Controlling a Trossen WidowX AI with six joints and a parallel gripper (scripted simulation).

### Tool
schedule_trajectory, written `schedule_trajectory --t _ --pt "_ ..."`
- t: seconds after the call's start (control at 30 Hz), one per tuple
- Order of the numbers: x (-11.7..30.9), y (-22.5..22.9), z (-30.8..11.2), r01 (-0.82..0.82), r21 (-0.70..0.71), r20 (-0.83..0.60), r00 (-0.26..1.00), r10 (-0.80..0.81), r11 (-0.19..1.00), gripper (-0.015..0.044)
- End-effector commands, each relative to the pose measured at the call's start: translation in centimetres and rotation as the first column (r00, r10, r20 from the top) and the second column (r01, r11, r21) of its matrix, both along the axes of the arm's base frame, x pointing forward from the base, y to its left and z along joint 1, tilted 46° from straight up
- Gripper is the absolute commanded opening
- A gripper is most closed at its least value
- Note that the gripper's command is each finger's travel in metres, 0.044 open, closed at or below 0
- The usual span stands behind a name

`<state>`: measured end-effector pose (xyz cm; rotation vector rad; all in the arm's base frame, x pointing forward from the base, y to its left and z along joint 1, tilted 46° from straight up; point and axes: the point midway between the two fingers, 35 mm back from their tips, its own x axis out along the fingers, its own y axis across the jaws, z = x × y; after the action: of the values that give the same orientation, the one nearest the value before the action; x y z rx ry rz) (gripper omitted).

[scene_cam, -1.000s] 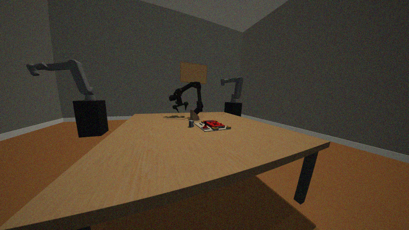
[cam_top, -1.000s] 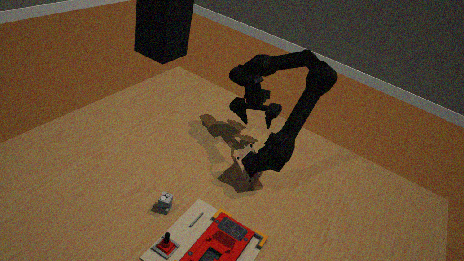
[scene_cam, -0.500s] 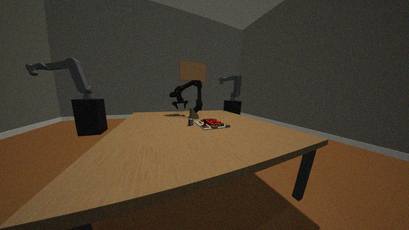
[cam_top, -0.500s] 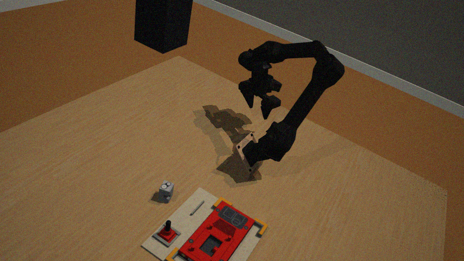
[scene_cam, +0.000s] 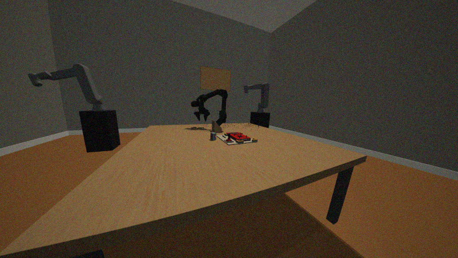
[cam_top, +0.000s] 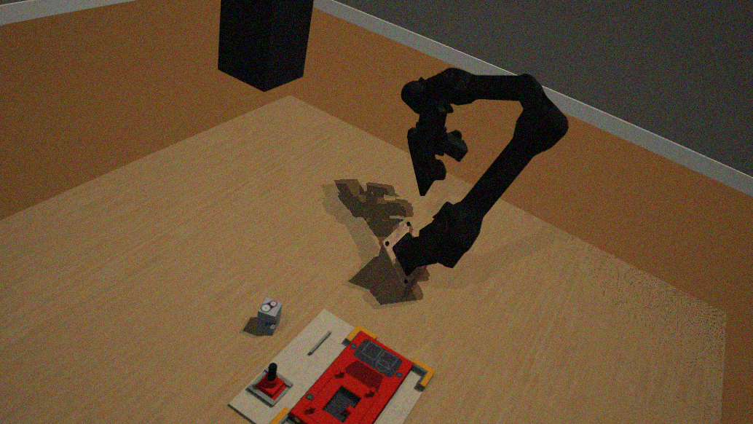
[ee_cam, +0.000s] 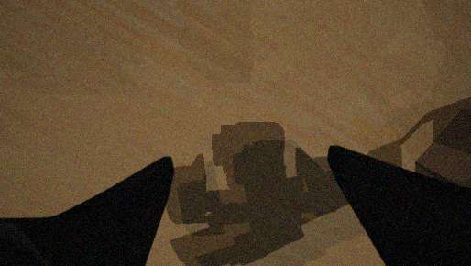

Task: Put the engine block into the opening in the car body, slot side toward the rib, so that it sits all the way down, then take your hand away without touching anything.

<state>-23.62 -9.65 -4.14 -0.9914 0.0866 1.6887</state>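
Observation:
The grey engine block (cam_top: 269,315) (scene_cam: 213,136) stands upright on the table, just off the left edge of the cream board. Two ringed circles show on its top; a small dark notch shows low on its side. The red car body (cam_top: 329,382) (scene_cam: 240,136) lies on the board, and its dark square opening (cam_top: 339,403) holds no block. A small red rib shows at the opening's lower right side. My gripper (cam_top: 425,188) (scene_cam: 202,119) (ee_cam: 250,158) is open and empty, high above the table near the arm's base, well away from block and car.
The cream board (cam_top: 295,363) also bears orange corner brackets (cam_top: 424,374), a thin grey rod (cam_top: 320,342) and a red piece with an upright black knob (cam_top: 272,371) in a grey holder. The arm's base plate (cam_top: 395,242) is behind the board. Two grey arms (scene_cam: 84,86) (scene_cam: 264,95) stand beyond the table.

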Motion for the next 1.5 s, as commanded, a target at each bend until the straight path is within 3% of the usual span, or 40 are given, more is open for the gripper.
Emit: schedule_trajectory --t 0.0,0.2,0.47,0.97,1.47 --pt "-0.5 -0.5 0.5 0.083 -0.049 -0.086 0.992 -0.087 0.995 0.044" --pt "-0.7 -0.7 0.8 0.206 -0.108 -0.19 0.956 -0.224 0.972 0.044" --pt "-0.6 -0.9 0.8 0.196 -0.11 -0.178 0.961 -0.213 0.975 0.044" --pt "2.1 -4.8 0.1 -0.137 -0.15 0.151 0.976 0.159 0.979 0.044" --pt "5.7 -8.5 -0.4 -0.451 -0.268 0.401 0.751 0.524 0.851 0.044"
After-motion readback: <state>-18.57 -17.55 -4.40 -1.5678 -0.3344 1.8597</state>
